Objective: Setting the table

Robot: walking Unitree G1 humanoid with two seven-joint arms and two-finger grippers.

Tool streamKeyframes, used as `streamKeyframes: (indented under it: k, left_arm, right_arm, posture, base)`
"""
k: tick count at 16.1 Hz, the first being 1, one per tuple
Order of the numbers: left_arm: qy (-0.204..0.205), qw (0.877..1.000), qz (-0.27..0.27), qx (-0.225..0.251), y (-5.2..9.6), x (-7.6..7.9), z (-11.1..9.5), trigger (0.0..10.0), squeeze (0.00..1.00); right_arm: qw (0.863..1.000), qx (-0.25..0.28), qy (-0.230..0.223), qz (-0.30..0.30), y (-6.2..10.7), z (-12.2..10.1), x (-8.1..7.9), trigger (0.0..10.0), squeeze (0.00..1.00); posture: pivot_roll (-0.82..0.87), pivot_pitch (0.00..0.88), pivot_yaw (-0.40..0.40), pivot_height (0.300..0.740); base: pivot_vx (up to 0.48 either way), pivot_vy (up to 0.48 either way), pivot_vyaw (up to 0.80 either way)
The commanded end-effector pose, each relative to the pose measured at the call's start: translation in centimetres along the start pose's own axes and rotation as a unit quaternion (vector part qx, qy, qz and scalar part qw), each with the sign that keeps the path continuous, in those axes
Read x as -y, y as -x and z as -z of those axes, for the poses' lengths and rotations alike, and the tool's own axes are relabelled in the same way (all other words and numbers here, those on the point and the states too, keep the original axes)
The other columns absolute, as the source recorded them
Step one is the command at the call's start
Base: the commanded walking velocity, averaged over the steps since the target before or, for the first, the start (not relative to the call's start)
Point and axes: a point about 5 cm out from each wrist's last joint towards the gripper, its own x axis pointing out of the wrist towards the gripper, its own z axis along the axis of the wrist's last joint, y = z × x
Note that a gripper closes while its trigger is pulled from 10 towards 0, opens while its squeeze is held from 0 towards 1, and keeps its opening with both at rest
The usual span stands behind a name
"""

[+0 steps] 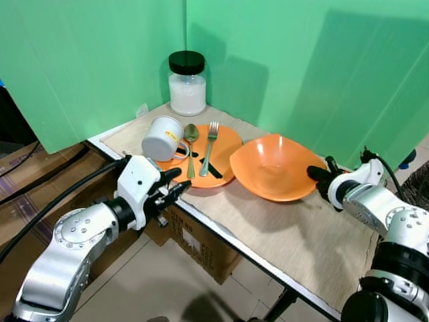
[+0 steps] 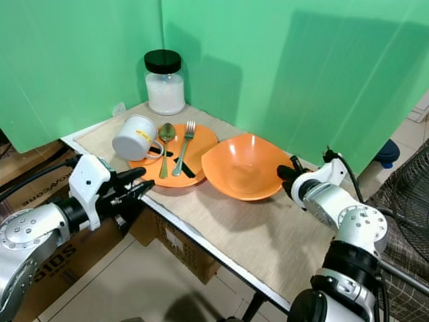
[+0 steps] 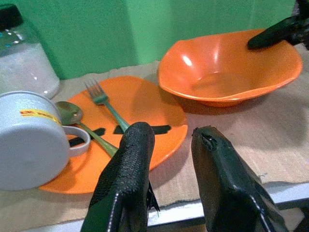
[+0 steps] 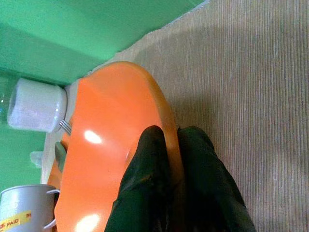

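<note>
My right gripper [image 4: 171, 159] is clamped on the rim of the orange bowl [image 1: 275, 168], one black finger inside the rim and one outside, pinched tight with the rim between them. The bowl sits on the woven mat [image 1: 315, 235] covering the table [image 1: 221, 225], just beside the orange plate [image 1: 224, 144]; the two look to be touching or nearly so at their near edges, can't tell which.

My left gripper [image 3: 171, 159] hovers at the table's front edge, just in front of the plate, fingers parted with a clear gap, holding nothing and touching nothing. The fingertips [image 1: 175, 190] point toward the plate's near rim.

On the plate: a fork [image 1: 209, 144] and a spoon [image 1: 192, 144] lying side by side, heads toward the back wall. A white mug [image 1: 163, 139] lies tipped on its side at the plate's left edge, handle over the plate by the spoon, with a yellow label on its side. Black marks show on the plate under the cutlery.

Behind the plate, in the corner of the green backdrop [image 1: 301, 67], stands an upright glass jar [image 1: 187, 84] with a black lid, filled with white granules.

Cardboard boxes [image 1: 194, 241] sit on the floor under the table.
</note>
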Motion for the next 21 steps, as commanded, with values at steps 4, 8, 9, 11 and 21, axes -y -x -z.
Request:
streamKeyframes:
  k: [4,8,9,11,21]
  left_arm:
    - [-0.005,1.0,-0.008,-0.004,0.4,-0.4,-0.2,10.0,0.0]
    - [-0.007,0.999,-0.045,-0.003,0.4,-1.3,-0.4,10.0,0.0]
    - [-0.007,0.998,-0.065,-0.003,0.4,-1.7,-0.4,10.0,0.0]
    - [-0.011,0.995,-0.1,0.002,0.4,-2.3,-0.7,10.0,0.0]
    - [-0.03,0.98,-0.195,0.02,-1.9,-2.2,-1.8,10.0,0.0]
  right_arm:
    - [0.999,0.016,0.046,0.019,0.2,-0.6,0.1,10.0,1.0]
    - [0.989,0.043,0.137,0.018,1.3,-1.6,-0.5,10.0,1.0]
    - [0.985,0.059,0.163,-0.003,2.2,-2.2,-1.4,10.0,1.0]
    - [0.974,0.082,0.21,-0.038,3.9,-2.5,-2.6,10.0,1.0]
    - [0.896,0.203,0.38,-0.109,7.4,4.6,-3.4,10.0,0.0]
  posture:
    - [0.09,0.0,-0.043,0.74]
    - [0.09,0.0,-0.042,0.74]
    - [0.09,0.0,-0.043,0.74]
    - [0.1,0.0,-0.043,0.74]
    - [0.09,0.0,-0.025,0.74]
  base:
    - [0.0,0.0,0.0]
    - [0.0,0.0,0.0]
    - [0.0,0.0,0.0]
    - [0.0,0.0,0.0]
    - [0.0,0.213,0.0]
